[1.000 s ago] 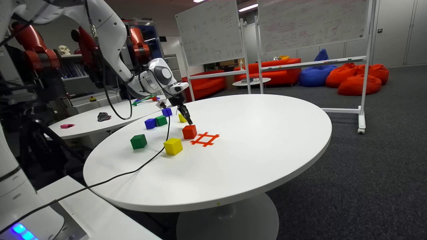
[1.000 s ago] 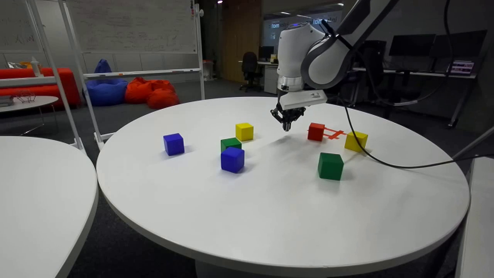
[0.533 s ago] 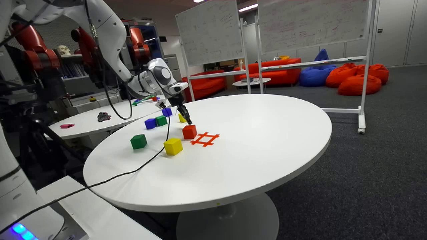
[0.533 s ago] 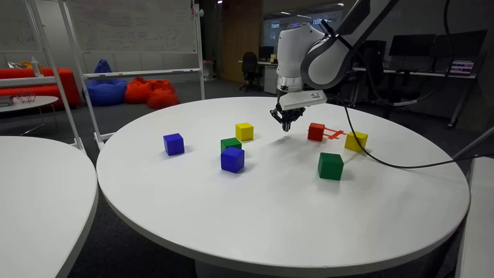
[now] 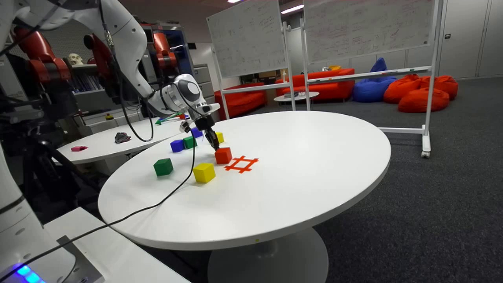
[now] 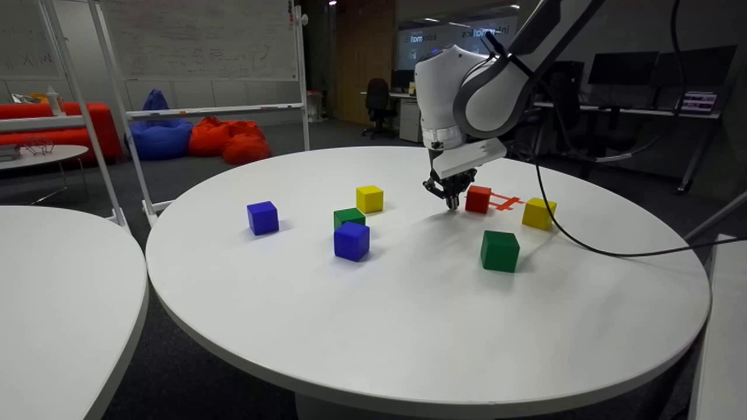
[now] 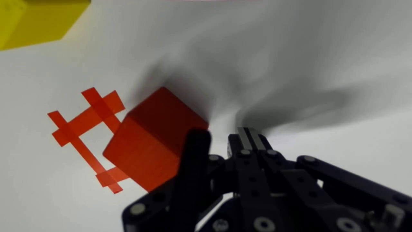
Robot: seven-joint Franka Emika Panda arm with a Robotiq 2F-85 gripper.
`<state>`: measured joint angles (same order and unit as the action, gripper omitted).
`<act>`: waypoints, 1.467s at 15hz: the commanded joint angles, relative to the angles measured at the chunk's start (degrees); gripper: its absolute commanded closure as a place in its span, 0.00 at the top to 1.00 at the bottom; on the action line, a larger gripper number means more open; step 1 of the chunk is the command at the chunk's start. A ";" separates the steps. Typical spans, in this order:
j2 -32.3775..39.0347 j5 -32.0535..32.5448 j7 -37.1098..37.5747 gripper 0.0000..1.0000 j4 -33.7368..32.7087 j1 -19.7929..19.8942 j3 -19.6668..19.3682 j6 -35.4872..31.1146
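On the white table (image 6: 408, 315): red cube (image 7: 151, 141), one. Status, as judged: reach to it apparently done, handling of it remaining. Position: nine o'clock from the gripper (image 7: 250, 135) in the wrist view, just beside, a gap showing between. Gripper: jaws pressed together, nothing held. Beyond the cube, also nine o'clock: red tape outline (image 7: 87, 121), partly hidden by it. Ten o'clock: yellow cube (image 7: 38, 21).
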<state>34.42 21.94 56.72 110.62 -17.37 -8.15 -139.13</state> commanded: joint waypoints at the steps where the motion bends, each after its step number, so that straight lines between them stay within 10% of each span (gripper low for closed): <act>1: -0.13 -0.43 -2.08 0.00 0.33 0.88 0.17 4.00; 22: -1.57 -0.52 -1.05 0.00 1.57 2.65 -0.29 4.73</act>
<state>34.47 22.00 56.25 110.58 -15.86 -8.45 -134.33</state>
